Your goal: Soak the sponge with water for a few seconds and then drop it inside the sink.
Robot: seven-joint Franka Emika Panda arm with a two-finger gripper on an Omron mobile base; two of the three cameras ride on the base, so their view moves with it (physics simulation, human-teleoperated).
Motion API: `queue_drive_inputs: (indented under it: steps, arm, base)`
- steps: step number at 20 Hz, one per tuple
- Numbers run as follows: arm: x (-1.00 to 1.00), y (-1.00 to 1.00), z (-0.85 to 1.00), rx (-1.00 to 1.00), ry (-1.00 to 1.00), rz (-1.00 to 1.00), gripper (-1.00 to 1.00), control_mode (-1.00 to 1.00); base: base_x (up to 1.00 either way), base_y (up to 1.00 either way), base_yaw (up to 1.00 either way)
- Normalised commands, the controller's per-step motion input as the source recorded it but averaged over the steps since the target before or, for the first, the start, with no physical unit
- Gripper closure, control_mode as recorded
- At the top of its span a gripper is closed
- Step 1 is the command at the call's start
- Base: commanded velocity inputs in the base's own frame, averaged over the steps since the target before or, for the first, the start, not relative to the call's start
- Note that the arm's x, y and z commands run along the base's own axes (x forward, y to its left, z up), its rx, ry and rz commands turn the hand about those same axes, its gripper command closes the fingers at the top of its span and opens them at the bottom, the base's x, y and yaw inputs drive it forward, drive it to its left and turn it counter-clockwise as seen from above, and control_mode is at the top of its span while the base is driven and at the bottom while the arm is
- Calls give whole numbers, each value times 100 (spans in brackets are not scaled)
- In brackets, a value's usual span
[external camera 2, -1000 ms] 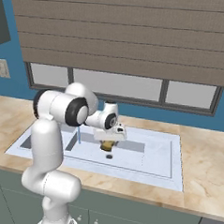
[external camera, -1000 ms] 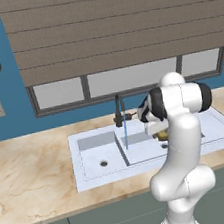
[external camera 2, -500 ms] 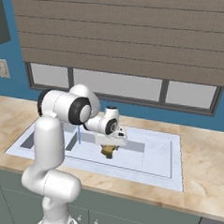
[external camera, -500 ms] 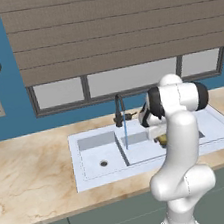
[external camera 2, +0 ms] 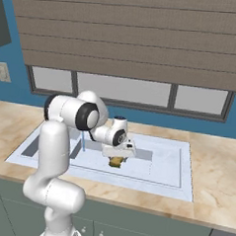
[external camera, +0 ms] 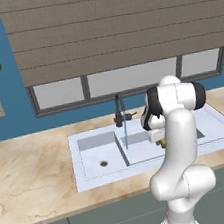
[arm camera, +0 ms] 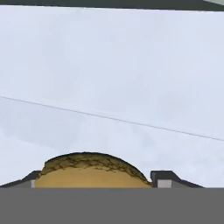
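Left base view: the pale grey-white rectangular double-basin sink (external camera: 93, 176) sat in the beige marbled counter (external camera: 32, 175). A thin pale-blue stream of water (external camera: 125, 135) fell from the dark slim faucet (external camera: 119, 111). The white arm hid most of the claw; a sliver of the small yellow-orange sponge (external camera: 162, 142) showed in the wider basin, right of the stream and apart from it.

Right base view: the claw (external camera 2: 117, 158) pointed down in the wider basin, closed on the sponge (external camera 2: 117, 162), which was down at the basin floor. The water (external camera 2: 84, 142) ran to its left, not touching it.

Hand view: the sponge (arm camera: 92, 170) sat clamped between the 2 dark fingertips (arm camera: 166, 177), with the pale basin floor beyond.
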Motion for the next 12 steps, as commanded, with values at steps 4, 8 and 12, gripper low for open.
queue_drive_inputs:
  steps: [4,8,12]
  arm:
    - [0,-2,-36,0,0,0,100,-100]
    - [0,0,-21,0,0,0,100,-100]
    - [0,0,0,0,0,0,100,-100]
  base:
    - [0,0,0]
    - [0,0,0]
    - [0,0,0]
